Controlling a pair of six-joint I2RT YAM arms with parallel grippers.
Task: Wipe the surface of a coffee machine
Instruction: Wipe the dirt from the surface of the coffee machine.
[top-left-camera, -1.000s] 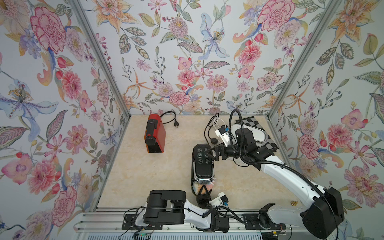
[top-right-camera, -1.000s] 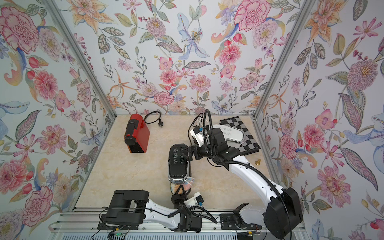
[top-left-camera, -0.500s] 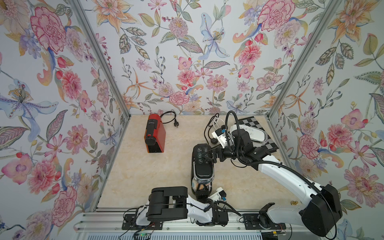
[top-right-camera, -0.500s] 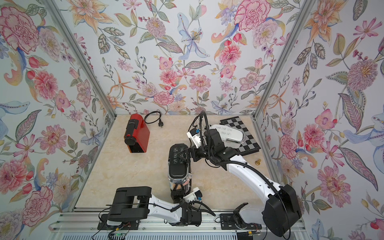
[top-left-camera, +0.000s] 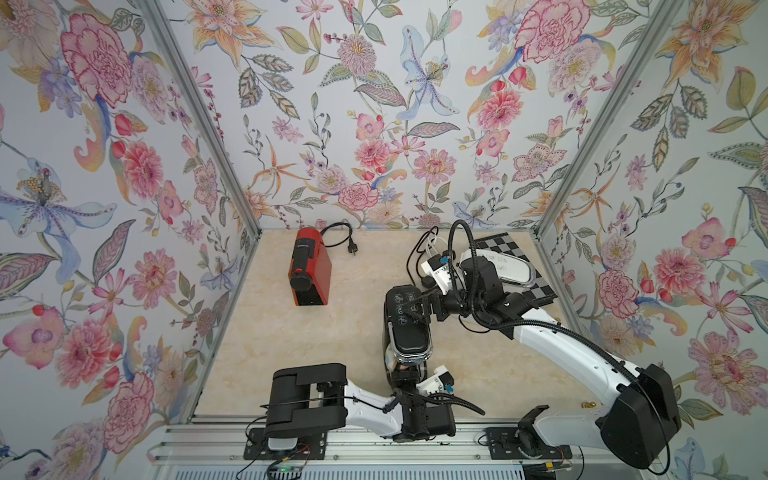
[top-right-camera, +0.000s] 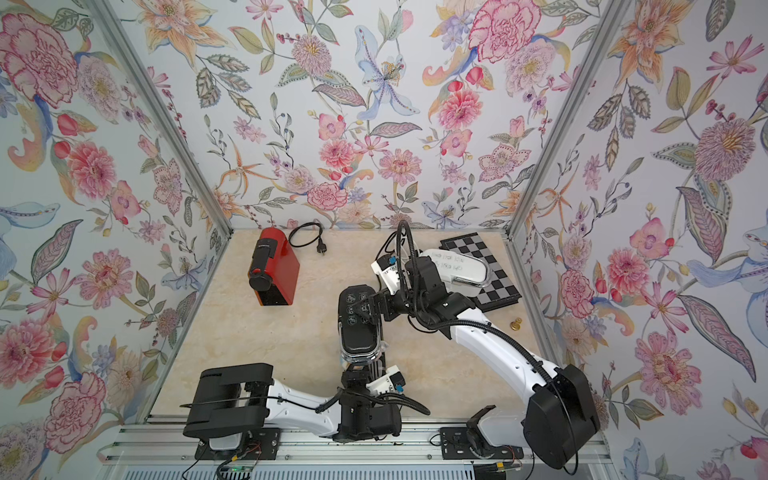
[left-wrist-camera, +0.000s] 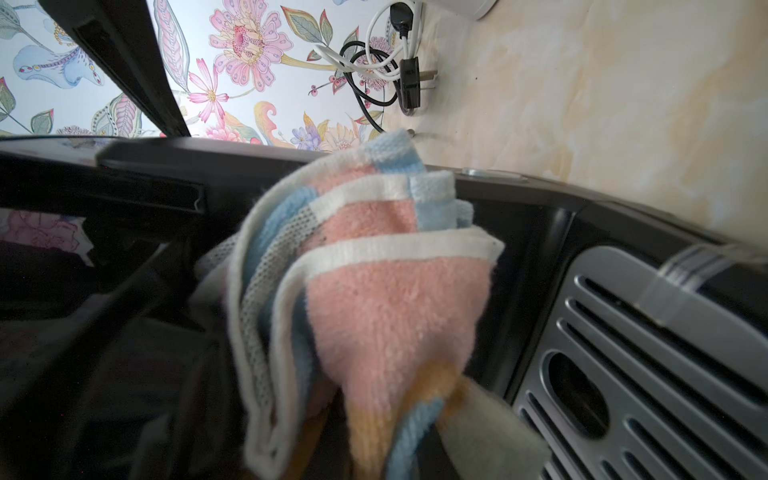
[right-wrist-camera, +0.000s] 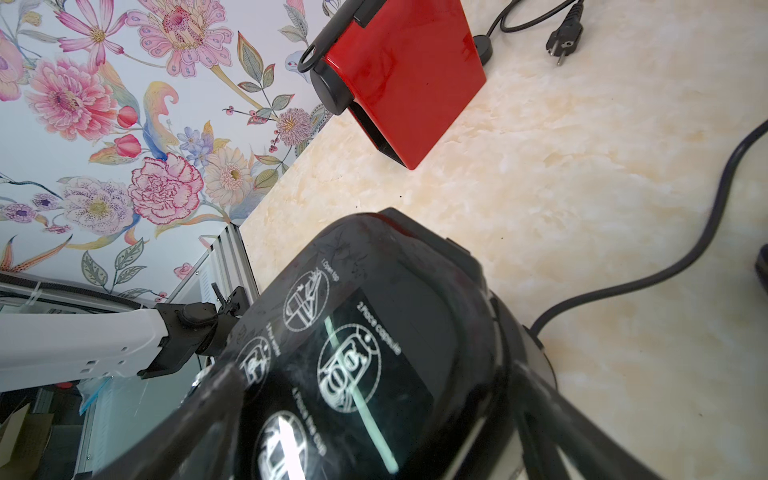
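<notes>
The black coffee machine (top-left-camera: 407, 328) stands mid-table, with white icons on its lid (right-wrist-camera: 332, 357). My left gripper (left-wrist-camera: 382, 436) is shut on a pink, blue and white cloth (left-wrist-camera: 386, 299). The cloth is pushed into the machine's front recess, beside the grey slotted drip tray (left-wrist-camera: 648, 374). In both top views this gripper (top-left-camera: 405, 374) sits low at the machine's front. My right gripper (right-wrist-camera: 374, 415) stands wide at the lid. One finger lies over the icons and the other runs along the side. I cannot tell whether they press on it.
A red coffee machine (top-left-camera: 309, 272) stands at the back left with its black cord and plug (top-left-camera: 353, 249). A checkered board (top-left-camera: 536, 282) carrying a white appliance (top-left-camera: 507, 266) sits at the back right. A small gold piece (top-right-camera: 516, 323) lies by the right wall. Coiled cords (left-wrist-camera: 374, 70) lie behind the black machine.
My right gripper has stayed at the black machine's lid, jaws still wide. The left arm has shifted a little at the machine's front, with the cloth still in its grip.
</notes>
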